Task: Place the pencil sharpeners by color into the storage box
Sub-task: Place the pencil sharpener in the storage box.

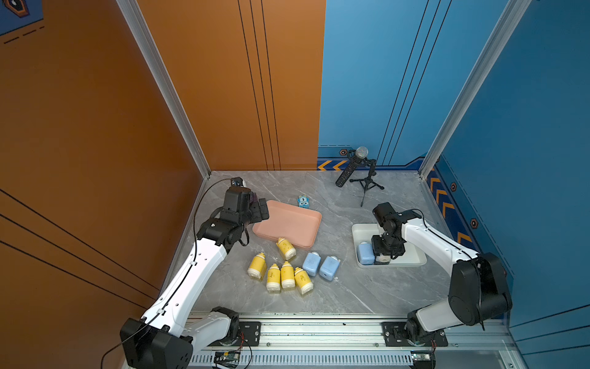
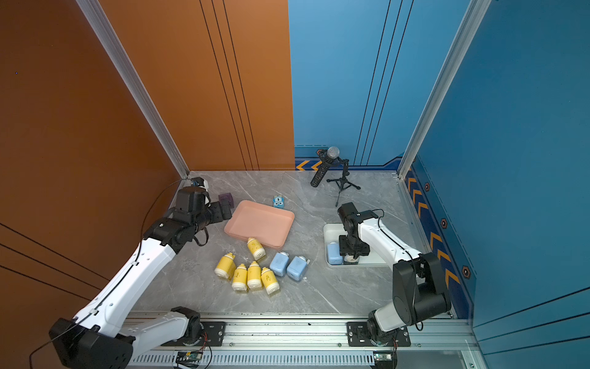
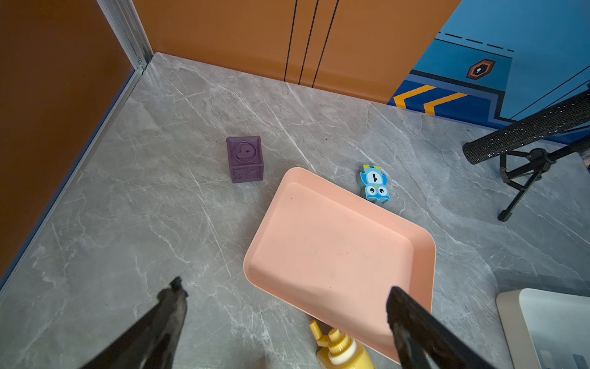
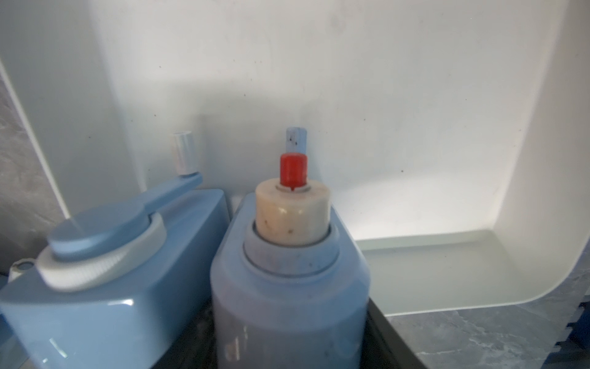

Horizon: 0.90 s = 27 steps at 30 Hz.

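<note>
Right wrist view: our right gripper (image 4: 289,319) pinches a light blue bottle-shaped plastic pencil sharpener (image 4: 287,255).
It sits inside the white plastic tray (image 4: 526,159) beside another blue sharpener (image 4: 111,271); our left gripper (image 3: 285,292), well apart, stands spread.

Yellow sharpeners (image 1: 287,275), light-blue sharpeners (image 1: 311,264). Pink tray (image 1: 287,220); white tray (image 1: 413,256) at 3 o'clock. Purple cube (image 3: 245,158). Grey marbled table (image 1: 335,294).
</note>
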Tool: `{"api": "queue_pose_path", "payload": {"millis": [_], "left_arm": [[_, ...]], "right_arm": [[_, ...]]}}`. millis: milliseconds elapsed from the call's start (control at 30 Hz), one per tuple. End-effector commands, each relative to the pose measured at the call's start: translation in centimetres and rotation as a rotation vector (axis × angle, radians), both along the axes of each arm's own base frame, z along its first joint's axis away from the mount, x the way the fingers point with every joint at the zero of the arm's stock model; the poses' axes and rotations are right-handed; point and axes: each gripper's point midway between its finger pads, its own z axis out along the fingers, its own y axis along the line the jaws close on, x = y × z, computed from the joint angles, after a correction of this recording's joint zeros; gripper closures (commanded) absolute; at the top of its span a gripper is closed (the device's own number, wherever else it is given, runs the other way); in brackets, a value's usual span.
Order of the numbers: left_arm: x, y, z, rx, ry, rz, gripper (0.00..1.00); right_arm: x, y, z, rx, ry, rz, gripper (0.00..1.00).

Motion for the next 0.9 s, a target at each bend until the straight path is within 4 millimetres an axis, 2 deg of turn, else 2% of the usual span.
{"api": "queue_pose_path", "payload": {"millis": [0,400,867], "left_arm": [[-0.31,-0.15,-0.71,-0.008,0.025,-0.011,0.02],[-0.29,-0.13,-0.73,-0.009,0.026,-0.011,0.02],[-0.30,-0.12,-0.71,-0.009,0.025,-0.010,0.02]], "right_arm": [[-0.15,0.51,-0.64,0.015,0.010,-0.008,0.63],[-0.36,0.47,-1.28,0.012,0.021,-0.019,0.61],[-0.53,0.44,-1.28,0.012,0.021,-0.023,0.50]]}}
